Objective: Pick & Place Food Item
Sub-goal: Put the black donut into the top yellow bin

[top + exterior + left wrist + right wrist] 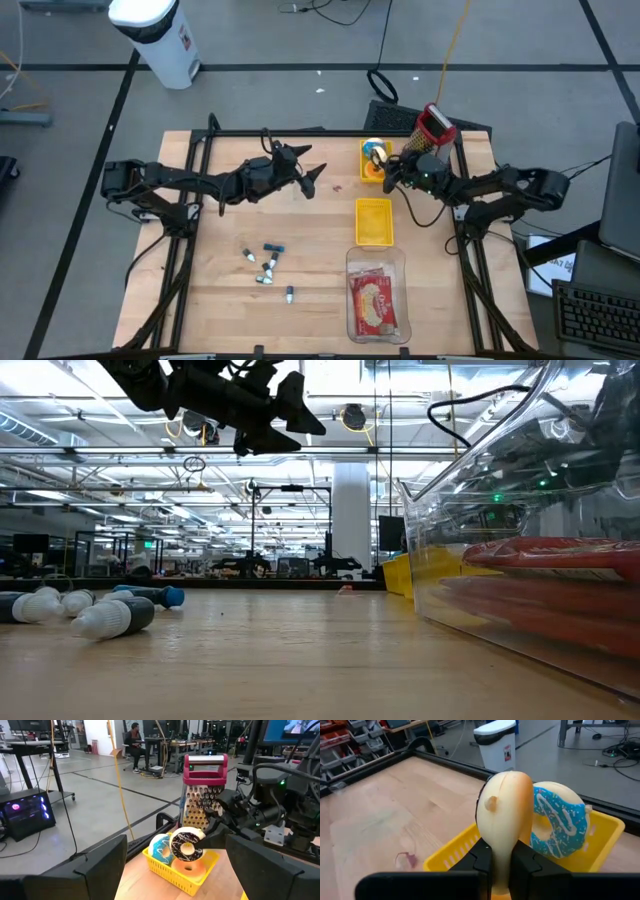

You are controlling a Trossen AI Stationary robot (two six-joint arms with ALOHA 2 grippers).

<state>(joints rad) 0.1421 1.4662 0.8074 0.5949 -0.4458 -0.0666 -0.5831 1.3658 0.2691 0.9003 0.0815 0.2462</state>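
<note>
A small yellow basket (373,160) stands at the table's far side, right of the middle. In it a blue-iced donut (557,825) stands on edge and an orange donut (189,868) lies flat. My right gripper (388,172) reaches in from the right and is shut on a chocolate-iced donut (187,845) with a tan underside. My left gripper (312,165) hovers open above the table, left of the basket, pointing level toward it. My right gripper pinches the chocolate donut's rim (502,851) between its two fingers, one on each flat face. The fingers come about level from the table's right side. The donut stands on edge over the basket. I cannot tell whether its lower edge touches the orange donut.
A second yellow basket (374,221) lies nearer the table's front. Nearer still stands a clear tub (376,300) with a red food packet. A red-handled grater (430,135) stands behind my right gripper. Several small bottles (265,265) lie left of the middle.
</note>
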